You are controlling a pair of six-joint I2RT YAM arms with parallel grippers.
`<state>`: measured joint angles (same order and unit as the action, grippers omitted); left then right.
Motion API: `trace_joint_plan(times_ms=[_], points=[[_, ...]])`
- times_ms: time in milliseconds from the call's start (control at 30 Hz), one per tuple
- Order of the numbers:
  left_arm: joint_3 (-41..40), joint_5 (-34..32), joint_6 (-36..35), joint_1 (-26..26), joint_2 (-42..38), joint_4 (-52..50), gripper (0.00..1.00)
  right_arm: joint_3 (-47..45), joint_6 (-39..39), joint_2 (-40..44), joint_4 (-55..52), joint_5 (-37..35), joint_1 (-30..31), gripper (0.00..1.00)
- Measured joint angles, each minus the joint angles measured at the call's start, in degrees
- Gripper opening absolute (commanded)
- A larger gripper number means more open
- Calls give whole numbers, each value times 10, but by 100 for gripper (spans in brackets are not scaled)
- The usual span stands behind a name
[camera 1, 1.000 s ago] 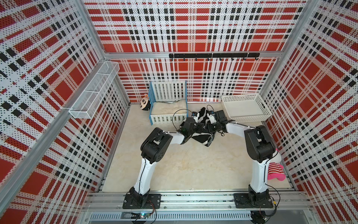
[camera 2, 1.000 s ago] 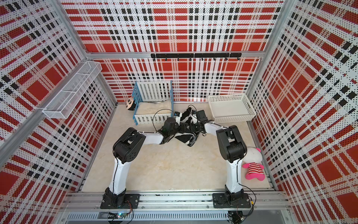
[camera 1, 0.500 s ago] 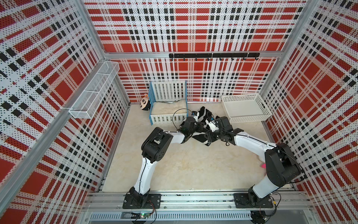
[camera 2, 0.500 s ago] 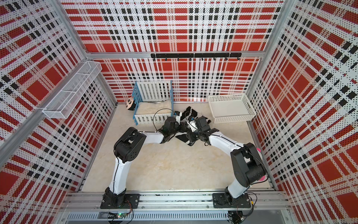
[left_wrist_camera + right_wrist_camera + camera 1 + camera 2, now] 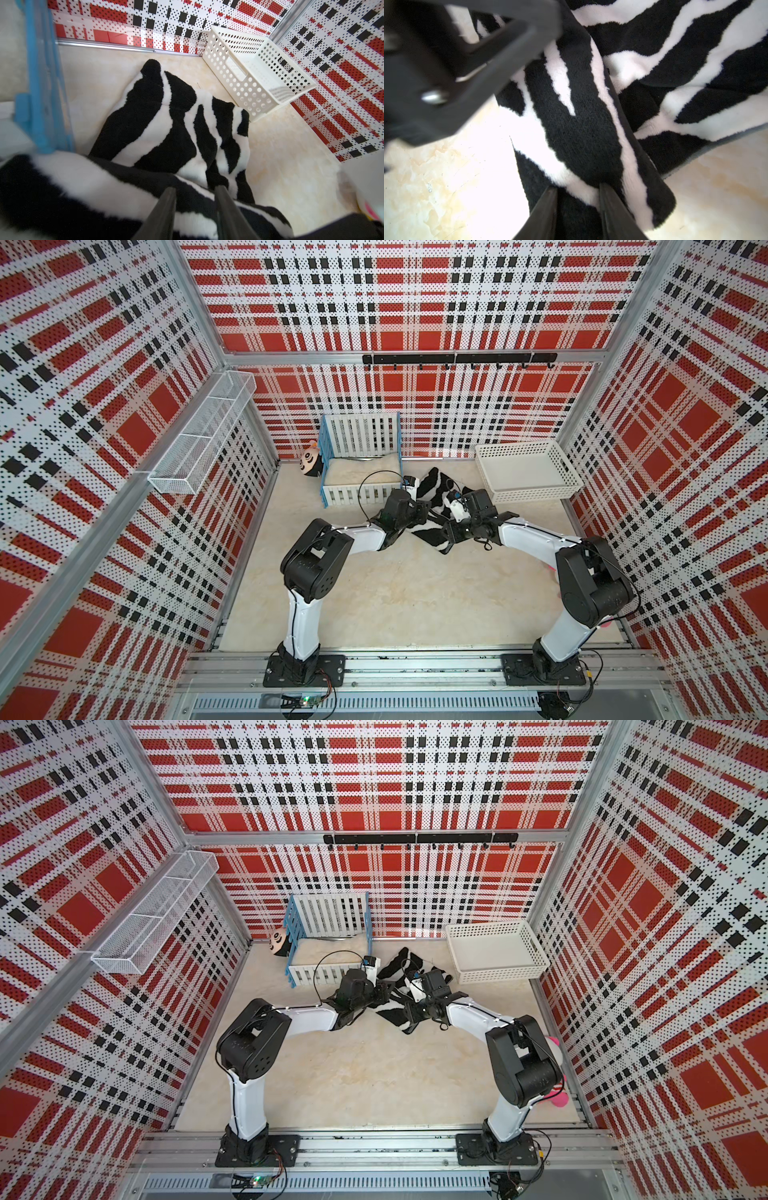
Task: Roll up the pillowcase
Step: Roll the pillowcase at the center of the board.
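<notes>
We see the pillowcase (image 5: 434, 486) bunched, stripes up, at the far middle of the worktop (image 5: 395, 593), between crib (image 5: 360, 439) and basket (image 5: 530, 494). Our left gripper (image 5: 195, 198) and right gripper (image 5: 578, 193) are each part open over it.

White perforated basket (image 5: 532, 492) and blue-white crib (image 5: 361, 435) stand along the back wall (image 5: 415, 302).

The soft plush rectangular pillowcase (image 5: 166, 124) shows bold black-and-white zebra stripes, with a thin dark grey edge in the right wrist view. The smooth tabletop (image 5: 395, 593) is cream with faint beige marbling, the perforated plastic basket (image 5: 239, 83) is plain white, and the small slatted crib (image 5: 361, 439) is blue and white around a cream fluffy cushion (image 5: 353, 468). The perforated wall panels (image 5: 415, 302) carry a red, white and black plaid, and the plush toy (image 5: 559, 1096) is pink and white.
</notes>
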<state>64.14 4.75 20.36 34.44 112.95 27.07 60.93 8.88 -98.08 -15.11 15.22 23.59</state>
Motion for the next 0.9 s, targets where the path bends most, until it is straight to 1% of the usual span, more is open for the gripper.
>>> trace_joint_plan(times_ms=[100, 233, 367, 433, 567, 600, 700, 767, 900], points=[[-41, -10, -8, 7, -19, 24, 37, 6, 2, -5, -3, 6, -2, 39], [-86, -29, -22, 21, -12, 47, 37, 14, 6, -12, -7, 16, -2, 39], [-83, -49, -29, 30, 15, 73, 37, 21, 14, -16, -9, 26, -3, 43], [-82, -52, -28, 30, 20, 80, 37, 22, 26, -14, -2, 43, -11, 44], [-76, -53, -27, 30, 24, 85, 37, 32, 57, -11, 28, 84, -64, 44], [-76, -53, -27, 29, 24, 85, 37, 44, 59, -14, 26, 84, -76, 44], [-75, -52, -26, 29, 26, 86, 37, 126, 46, -52, 13, 58, -103, 41], [-75, -52, -26, 29, 26, 86, 37, 180, 30, -89, 11, 37, -105, 40], [-74, -50, -24, 27, 26, 85, 37, 280, -7, -190, -16, -2, -102, 38]])
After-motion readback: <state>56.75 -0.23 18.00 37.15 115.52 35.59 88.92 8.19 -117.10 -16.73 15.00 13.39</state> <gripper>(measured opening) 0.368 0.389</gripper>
